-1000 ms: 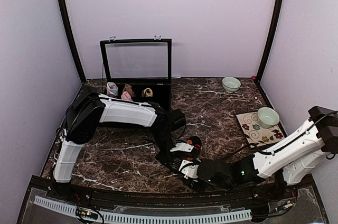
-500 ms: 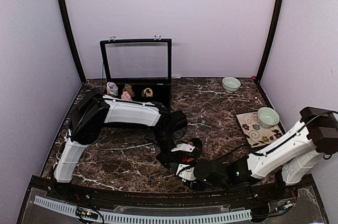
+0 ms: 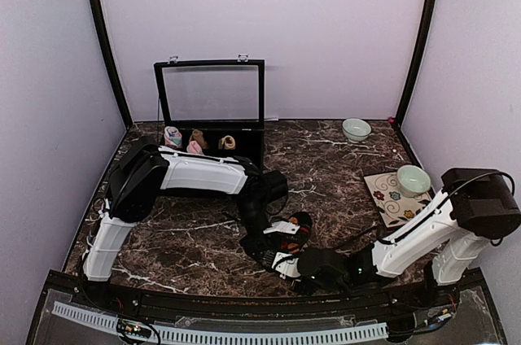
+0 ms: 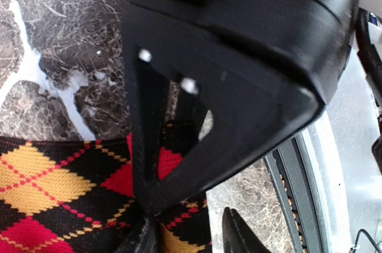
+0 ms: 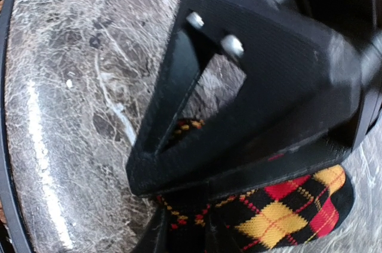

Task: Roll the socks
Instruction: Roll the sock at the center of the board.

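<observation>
Argyle sock (image 3: pixel 299 221), black with red and yellow diamonds, spread on the marble table (image 3: pixel 187 231) near the front edge, just ahead of both arm bases. Worked from two sides: left pincer (image 4: pixel 188 238) down at one edge of the knit, right pincer (image 5: pixel 182 235) down over a rounded end. Left pincer released, tips apart, one tip on the knit and the other over bare marble, nothing clasped. Right pincer hard to read: fabric bunched at the tips, but impossible to tell whether clenched on it or only pressing. No roll visible yet. Judged early in the step, at the gathering of the first fold.

Likely trouble from here:
- With only one side gripping, could drag the whole sock across the slick marble instead of turning it over.
- Could catch a single layer and peel it up, giving a loose, lopsided roll.
- Could knock the two pincers together, crowded as they are over one small patch of cloth.
- Could also shove the sock off the near edge, lying so close to it.
</observation>
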You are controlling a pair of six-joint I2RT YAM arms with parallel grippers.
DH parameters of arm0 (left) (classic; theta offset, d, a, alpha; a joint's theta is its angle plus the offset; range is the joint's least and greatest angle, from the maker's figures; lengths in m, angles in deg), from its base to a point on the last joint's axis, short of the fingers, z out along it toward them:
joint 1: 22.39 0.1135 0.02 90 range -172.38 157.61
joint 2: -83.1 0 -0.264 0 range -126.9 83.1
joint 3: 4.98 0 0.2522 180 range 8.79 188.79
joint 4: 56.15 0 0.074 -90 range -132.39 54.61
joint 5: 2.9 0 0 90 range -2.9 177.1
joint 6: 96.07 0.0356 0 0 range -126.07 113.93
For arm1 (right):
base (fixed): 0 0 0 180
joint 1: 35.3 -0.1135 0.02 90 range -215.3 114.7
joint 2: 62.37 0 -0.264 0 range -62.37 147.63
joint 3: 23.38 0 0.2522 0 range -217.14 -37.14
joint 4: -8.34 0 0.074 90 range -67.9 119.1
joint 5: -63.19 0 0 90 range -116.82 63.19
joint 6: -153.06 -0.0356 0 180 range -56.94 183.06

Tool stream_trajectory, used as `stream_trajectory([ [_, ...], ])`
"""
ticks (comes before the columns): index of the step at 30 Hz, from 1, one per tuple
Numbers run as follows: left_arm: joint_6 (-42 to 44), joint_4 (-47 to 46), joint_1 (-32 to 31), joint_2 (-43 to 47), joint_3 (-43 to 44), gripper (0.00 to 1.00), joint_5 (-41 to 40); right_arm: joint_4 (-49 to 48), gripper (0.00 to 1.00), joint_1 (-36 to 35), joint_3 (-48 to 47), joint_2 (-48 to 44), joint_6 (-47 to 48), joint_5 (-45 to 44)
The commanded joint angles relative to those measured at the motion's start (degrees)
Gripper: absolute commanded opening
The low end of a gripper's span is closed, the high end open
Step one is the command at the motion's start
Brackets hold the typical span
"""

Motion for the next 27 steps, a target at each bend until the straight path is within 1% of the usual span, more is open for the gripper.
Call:
stream_trajectory([
  [1,-0.7,3.6,-0.3,-4.9,-4.3,0.39,-12.4,0.0,0.10,0.9,1.6,2.0,-3.1,0.2],
  [3,-1.2,3.2,0.0,-3.3,-5.1,0.44,-11.8,-0.4,0.11,0.9,2.6,2.6,-4.8,0.4],
  [4,-1.5,2.9,0.2,-2.1,-5.9,0.50,-11.6,-0.8,0.12,0.9,3.3,2.8,-5.5,0.8],
  [5,-1.8,2.4,0.3,-0.8,-7.0,0.78,-11.7,-1.0,0.12,0.9,4.0,3.1,-6.6,1.2],
  [6,-2.2,1.7,0.3,0.7,-8.2,0.98,-12.2,-1.2,0.12,0.9,4.5,3.4,-7.6,1.8],
  [8,-3.4,-0.4,0.6,4.4,-11.4,0.99,-13.1,-1.6,0.09,1.2,5.3,3.4,-9.4,2.8],
  [11,-7.2,-5.9,1.7,10.7,-16.9,0.99,-15.5,-2.9,0.02,1.8,6.1,2.7,-12.2,4.8],
  [13,-10.7,-11.1,2.3,15.5,-20.8,0.99,-19.5,-3.7,0.00,2.8,6.6,2.4,-14.9,6.6],
  [15,-13.1,-15.9,2.6,20.3,-24.3,0.99,-25.3,-4.2,0.00,3.6,6.7,2.5,-17.2,8.8],
  [17,-13.8,-18.5,2.6,25.0,-26.2,0.99,-30.1,-4.3,0.00,4.4,6.7,2.6,-19.4,10.8],
  [20,-13.1,-24.4,2.6,31.9,-29.1,0.99,-37.6,-4.7,0.00,5.2,7.2,2.8,-21.6,13.4],
  [22,-11.7,-29.9,3.3,35.8,-33.5,0.99,-42.1,-4.8,0.00,5.5,7.7,2.7,-22.3,14.2],
  [25,-14.5,-39.7,6.0,39.7,-38.3,0.99,-47.3,-4.9,0.00,5.9,8.6,2.1,-23.7,14.4],
  [26,-15.0,-40.0,7.0,40.0,-38.0,0.99,-47.5,-5.1,0.00,6.2,9.0,1.7,-24.3,14.7],
  [27,-14.4,-38.3,8.1,40.4,-36.9,0.99,-45.3,-5.6,0.00,6.6,9.5,1.5,-24.9,15.2],
])
